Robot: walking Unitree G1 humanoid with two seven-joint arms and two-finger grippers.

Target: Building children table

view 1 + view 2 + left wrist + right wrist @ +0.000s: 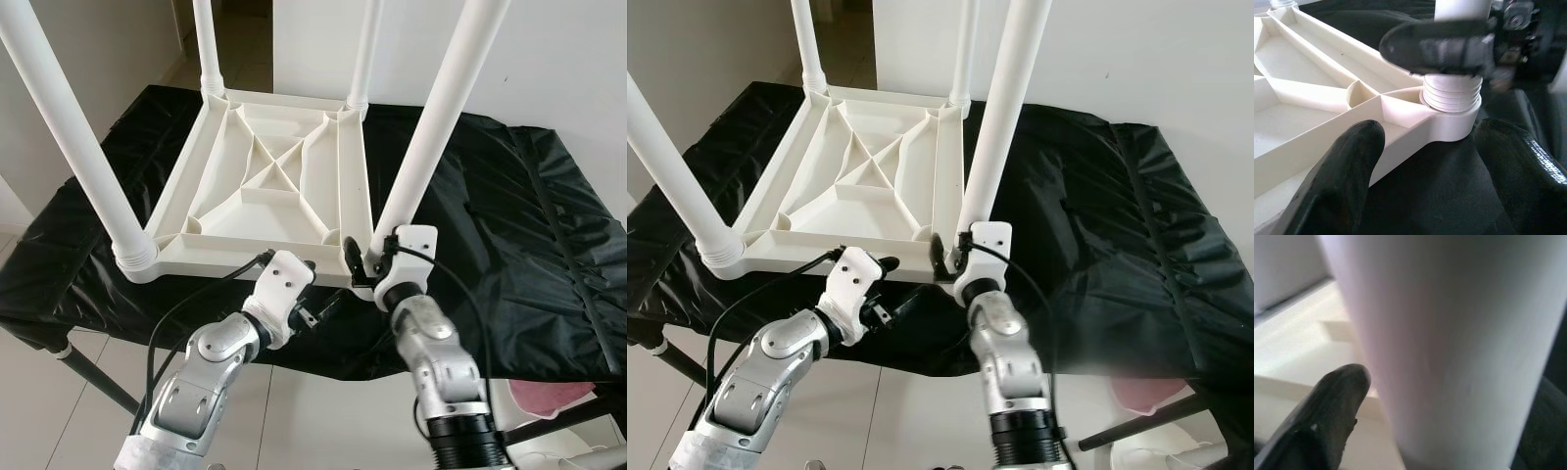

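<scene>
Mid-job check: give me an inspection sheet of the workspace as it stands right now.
Surface: black cloth draped over a table, creased.
Job's things: white table top lies upside down on the cloth; four white legs stand in its corner sockets, including the near right leg.
Clutter: a pink item below the cloth edge, unclear what.
Grippers: right gripper open around the near right leg's base; left gripper open beside that corner socket, touching nothing.
Cables: black cable loops along the left arm.
Surroundings: white wall, pale tiled floor.

Home room: white walls (549, 59), tiled floor (59, 421), doorway (245, 44).
</scene>
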